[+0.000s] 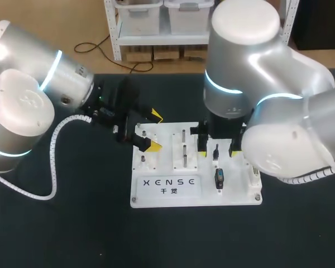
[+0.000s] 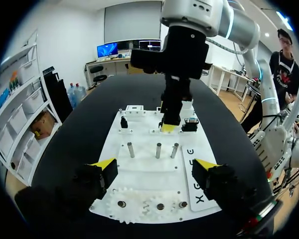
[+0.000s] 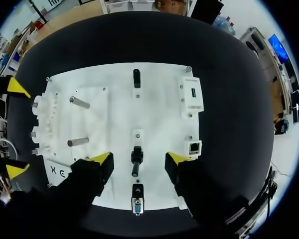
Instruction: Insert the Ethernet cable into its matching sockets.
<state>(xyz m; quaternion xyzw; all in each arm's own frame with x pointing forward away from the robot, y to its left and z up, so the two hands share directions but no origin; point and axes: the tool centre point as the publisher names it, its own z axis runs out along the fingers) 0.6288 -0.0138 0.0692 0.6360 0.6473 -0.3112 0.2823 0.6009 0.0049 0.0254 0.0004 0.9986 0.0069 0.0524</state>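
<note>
The right end effector (image 3: 139, 159) is open wide, and its two yellow tips hold nothing. A small black part (image 3: 136, 157) sits on the white board (image 3: 159, 99), under the gap between the fingers. Neither finger touches it. Just beside one finger, near the edge of the board, is the network socket (image 3: 194, 147), a little white block with a square hole. I cannot tell which piece is the cable.

The left end effector (image 2: 155, 169) is open wide too and holds nothing. It hangs over the side of the board with the white gear shapes (image 2: 122, 204). Ahead of it three metal pegs (image 2: 158, 149) stand straight up in a row. Past the pegs, the right end effector points down at the far part of the board.

From the head view, the board lies flat on the dark bench (image 1: 72, 234). The left arm comes in from the side, and the right arm stands tall over the board.
</note>
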